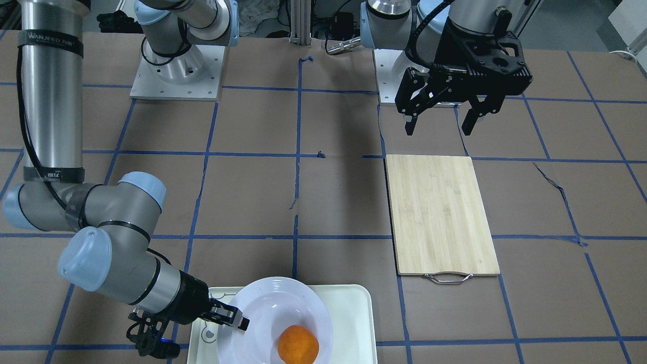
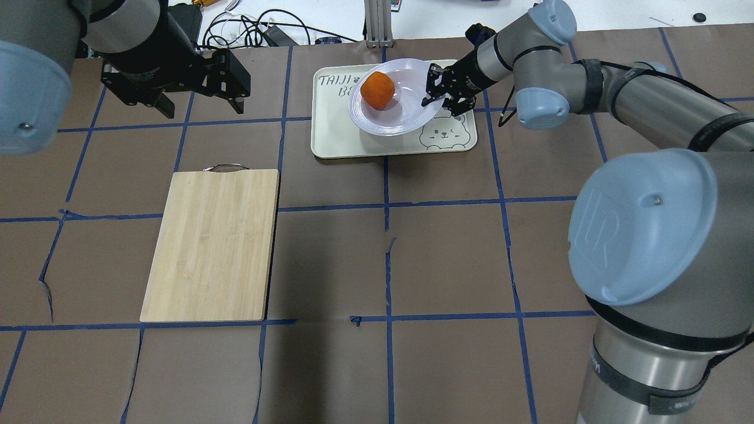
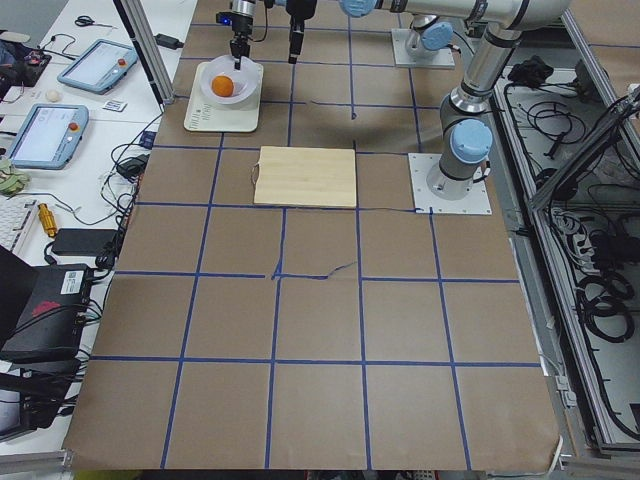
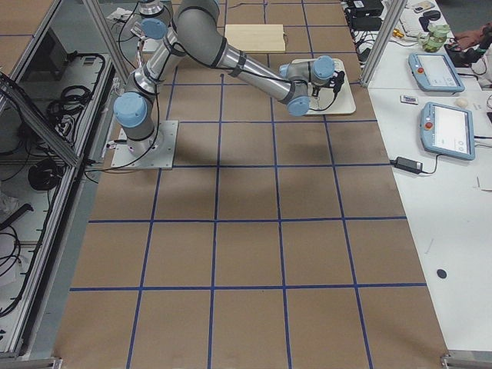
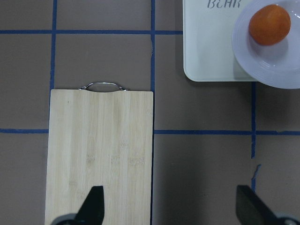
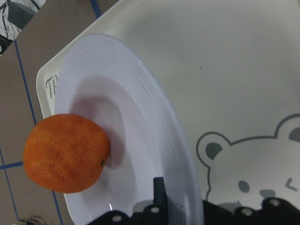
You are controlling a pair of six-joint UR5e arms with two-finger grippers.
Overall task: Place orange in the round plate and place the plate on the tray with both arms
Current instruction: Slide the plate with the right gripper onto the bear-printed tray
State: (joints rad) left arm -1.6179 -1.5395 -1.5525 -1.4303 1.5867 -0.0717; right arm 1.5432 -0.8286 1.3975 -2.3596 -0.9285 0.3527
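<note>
Brown table point(image 2: 447, 265) holds tray point(image 2: 336, 141); right claw point(image 2: 433, 88) pinches round plate point(image 2: 383, 122), orange point(image 2: 377, 90) inside nearby; left claw point(image 2: 203, 109) open.

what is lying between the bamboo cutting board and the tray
Nothing: in the overhead view the stretch between the cutting board and the tray is bare brown table paper crossed by a blue tape line.

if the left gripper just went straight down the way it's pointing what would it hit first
Probably the bamboo cutting board, at its edge: one finger of the left gripper hangs over it, the other over bare table. Depth is unclear.
</note>
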